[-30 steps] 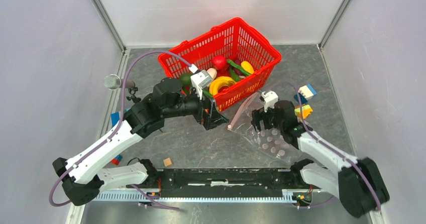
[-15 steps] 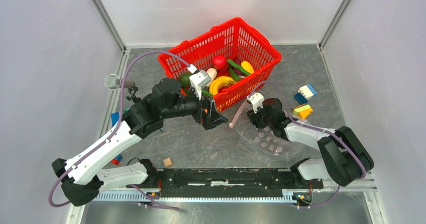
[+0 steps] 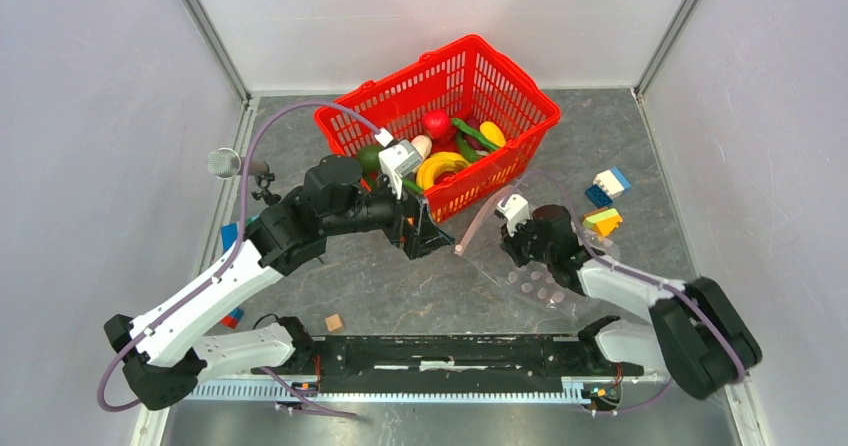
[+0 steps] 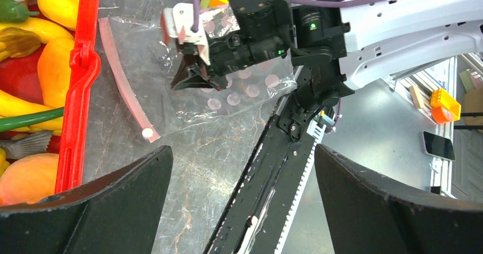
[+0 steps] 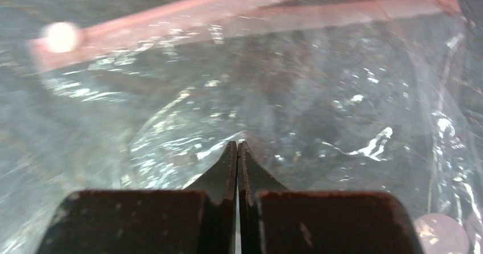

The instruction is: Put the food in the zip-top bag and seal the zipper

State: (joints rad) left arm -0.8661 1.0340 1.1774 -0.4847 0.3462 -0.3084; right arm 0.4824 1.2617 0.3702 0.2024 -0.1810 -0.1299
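The food [image 3: 440,169], glossy toy fruits and vegetables, lies in the red basket [image 3: 520,96]; the left wrist view shows some food [image 4: 54,66] behind the basket's rim [image 4: 80,94]. The clear dotted zip-top bag [image 3: 535,281] lies flat to the right of the basket, its pale zipper [image 3: 478,224] curving toward it. My right gripper [image 3: 512,249] is down on the bag [image 5: 342,94], jaws pressed together on a fold of its film below the zipper [image 5: 228,6]. My left gripper [image 3: 418,236] hovers open beside the basket's front corner, nothing between its fingers [image 4: 114,203].
Coloured building bricks [image 3: 605,201] lie right of the bag, and two more [image 3: 232,234] at the left. A small wooden cube [image 3: 334,322] sits near the black front rail [image 3: 450,351]. Grey walls close in the table on both sides.
My right gripper has shifted left across the bag toward its mouth and closed from wide open to shut. The left arm has not moved.
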